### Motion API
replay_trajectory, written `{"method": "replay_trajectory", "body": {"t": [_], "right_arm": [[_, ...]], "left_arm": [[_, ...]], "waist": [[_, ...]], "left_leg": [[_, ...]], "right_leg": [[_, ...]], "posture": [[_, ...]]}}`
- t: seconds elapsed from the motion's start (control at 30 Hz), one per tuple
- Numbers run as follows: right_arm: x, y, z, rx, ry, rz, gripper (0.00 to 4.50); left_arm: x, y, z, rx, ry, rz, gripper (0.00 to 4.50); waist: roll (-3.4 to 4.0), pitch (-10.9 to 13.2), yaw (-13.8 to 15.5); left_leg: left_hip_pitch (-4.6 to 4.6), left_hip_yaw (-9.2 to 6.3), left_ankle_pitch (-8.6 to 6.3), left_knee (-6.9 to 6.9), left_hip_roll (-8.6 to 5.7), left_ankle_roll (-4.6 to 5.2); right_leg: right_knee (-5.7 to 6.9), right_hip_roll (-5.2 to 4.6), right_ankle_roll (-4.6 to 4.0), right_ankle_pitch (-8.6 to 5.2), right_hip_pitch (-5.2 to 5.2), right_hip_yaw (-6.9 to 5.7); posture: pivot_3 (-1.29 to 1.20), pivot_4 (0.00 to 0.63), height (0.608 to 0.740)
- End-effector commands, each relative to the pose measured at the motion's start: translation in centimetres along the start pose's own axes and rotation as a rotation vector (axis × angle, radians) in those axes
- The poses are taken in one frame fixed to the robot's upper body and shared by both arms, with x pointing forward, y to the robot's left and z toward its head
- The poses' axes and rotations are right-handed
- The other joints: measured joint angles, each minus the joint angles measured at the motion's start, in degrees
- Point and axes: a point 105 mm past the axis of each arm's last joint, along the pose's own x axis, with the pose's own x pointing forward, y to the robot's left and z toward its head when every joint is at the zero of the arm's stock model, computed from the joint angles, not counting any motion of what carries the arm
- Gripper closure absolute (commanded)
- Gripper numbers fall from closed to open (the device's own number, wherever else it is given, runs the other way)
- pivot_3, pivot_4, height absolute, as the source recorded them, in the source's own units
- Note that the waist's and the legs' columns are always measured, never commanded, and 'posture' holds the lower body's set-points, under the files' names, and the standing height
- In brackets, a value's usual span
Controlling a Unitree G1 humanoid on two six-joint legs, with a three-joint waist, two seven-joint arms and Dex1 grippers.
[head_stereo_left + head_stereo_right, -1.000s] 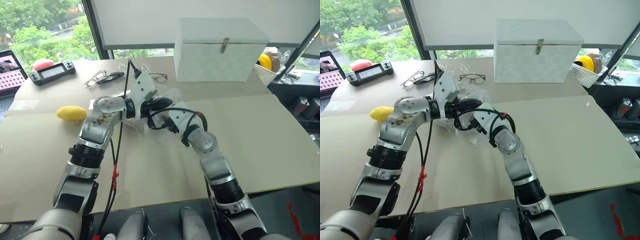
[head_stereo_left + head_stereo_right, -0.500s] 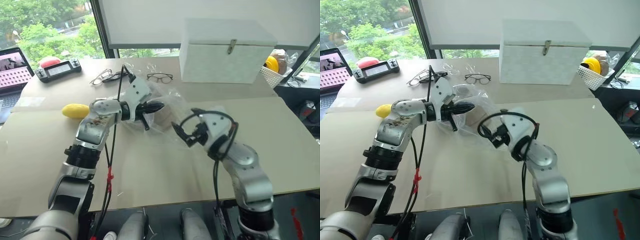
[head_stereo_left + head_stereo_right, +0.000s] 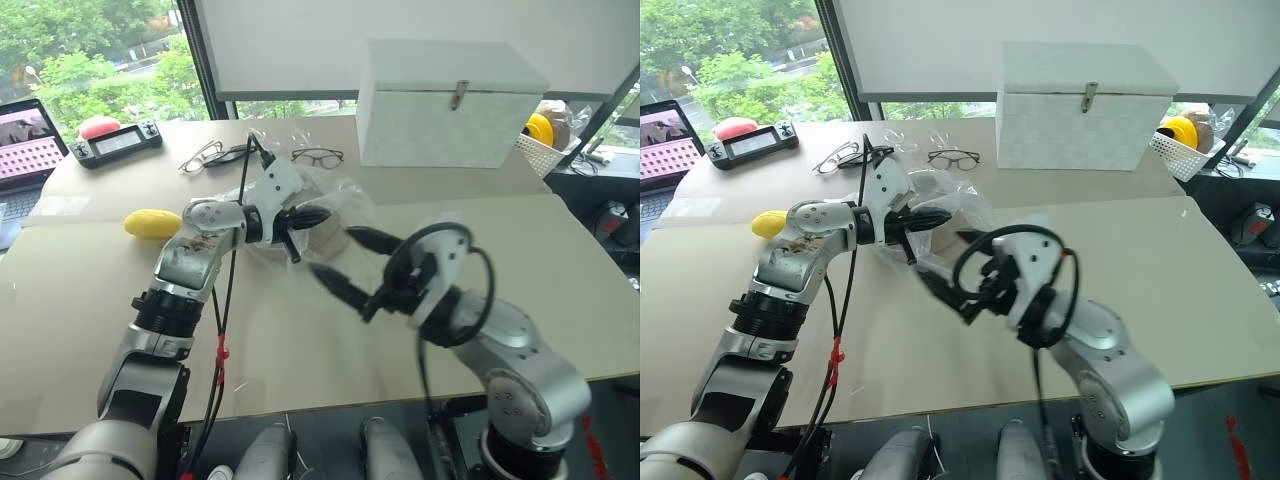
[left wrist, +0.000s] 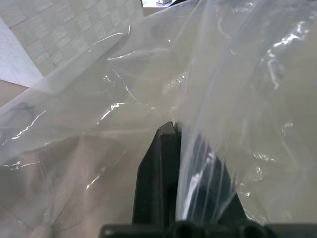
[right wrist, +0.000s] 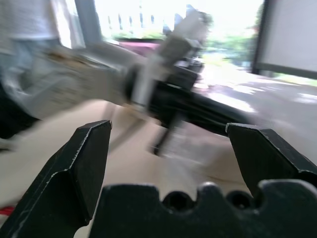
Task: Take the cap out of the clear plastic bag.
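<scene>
Left gripper (image 3: 318,214) jaws clamped on the clear plastic bag (image 3: 335,205); cap (image 3: 328,238) inside it, just beyond those jaws; right gripper (image 3: 350,262) jaws spread wide, empty, near the bag

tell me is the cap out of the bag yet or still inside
Inside: the tan cap lies within the clear plastic bag, which the left gripper pinches.

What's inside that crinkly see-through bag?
Through the clear plastic bag a beige-tan shape shows, most likely the cap. Wrinkles and shine blur it, so its brim and exact shape can't be made out. The left pincer is shut on the bag's plastic.
</scene>
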Motion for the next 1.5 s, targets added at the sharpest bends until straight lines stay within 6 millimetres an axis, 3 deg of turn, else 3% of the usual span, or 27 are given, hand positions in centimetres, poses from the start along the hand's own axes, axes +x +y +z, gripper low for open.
{"method": "replay_trajectory", "body": {"t": [0.03,0.17,0.37,0.63,0.83,1.0,1.1,1.23,1.33,1.5], "right_arm": [[1.3,-1.7,-1.6,0.030,0.056,-0.060,0.04],[1.6,-7.0,-4.2,0.050,0.127,-0.268,0.04],[1.9,-10.9,-6.3,0.056,0.172,-0.408,0.04],[2.3,-12.2,-7.7,0.059,0.222,-0.463,0.04],[5.4,-10.3,-11.1,0.279,0.300,-0.414,0.04],[7.7,-9.6,-11.3,0.436,0.242,-0.395,0.04],[8.6,-10.5,-11.3,0.521,0.179,-0.437,0.04],[9.4,-12.6,-9.3,0.609,0.014,-0.489,0.04],[9.5,-13.7,-9.0,0.644,-0.039,-0.528,0.04],[10.3,-12.8,-9.5,0.652,-0.016,-0.491,0.04]], "left_arm": [[-0.2,0.3,1.4,0.048,-0.033,0.007,4.50],[-0.2,0.3,1.4,0.049,-0.034,0.010,4.50],[-0.1,0.3,1.5,0.054,-0.035,0.008,4.50],[0.0,0.3,1.6,0.057,-0.037,0.004,4.50],[0.4,0.1,1.6,0.060,-0.044,-0.007,4.50],[0.6,-0.1,1.5,0.058,-0.054,-0.010,4.50],[0.8,-0.3,1.3,0.057,-0.059,-0.010,4.50],[0.9,-0.4,1.3,0.057,-0.064,-0.007,4.50],[0.9,-0.4,1.2,0.060,-0.065,-0.002,4.50],[0.9,-0.2,1.1,0.061,-0.066,0.006,4.50]], "waist": [[0.00,0.0,0.1],[0.00,0.0,0.0],[0.01,0.0,-0.2],[0.01,0.0,-0.4],[0.01,0.0,-0.8],[0.02,0.0,-0.6],[0.03,0.0,-0.3],[0.04,0.0,-0.4],[0.04,0.0,-0.6],[0.04,0.0,-1.3]], "left_leg": [[0.00,0.00,0.00,0.00,-0.01,0.00],[-0.01,0.03,0.00,-0.01,-0.07,0.00],[-0.02,0.08,0.00,-0.03,-0.06,-0.01],[-0.05,0.07,0.00,-0.04,-0.06,0.00],[0.00,0.09,0.00,-0.06,-0.01,-0.01],[-0.05,0.06,0.00,-0.06,-0.05,-0.01],[-0.03,0.01,0.00,-0.06,-0.06,-0.01],[0.00,0.00,0.00,-0.05,-0.07,-0.01],[0.00,0.02,0.00,-0.07,-0.06,-0.01],[-0.03,0.02,-0.01,-0.10,-0.06,-0.01]], "right_leg": [[0.00,0.00,0.00,0.00,0.00,0.00],[0.03,0.00,-0.02,0.01,-0.05,0.00],[0.05,0.01,-0.02,0.01,-0.09,0.00],[0.07,0.01,-0.04,0.02,-0.13,0.01],[0.11,0.02,-0.06,0.03,-0.15,0.02],[0.13,0.02,-0.14,0.08,-0.15,0.02],[0.12,0.02,-0.17,0.10,-0.13,0.00],[0.08,0.02,-0.17,0.11,-0.08,0.00],[0.12,0.02,-0.18,0.11,-0.12,0.00],[0.29,0.02,-0.19,0.12,-0.13,0.01]], "posture": [[0.00,0.150,0.740],[0.00,0.150,0.740],[0.00,0.150,0.740],[0.00,0.150,0.740],[0.00,0.150,0.740],[0.00,0.150,0.740],[0.00,0.150,0.740],[0.00,0.150,0.740],[0.00,0.150,0.740],[0.00,0.150,0.740]]}}
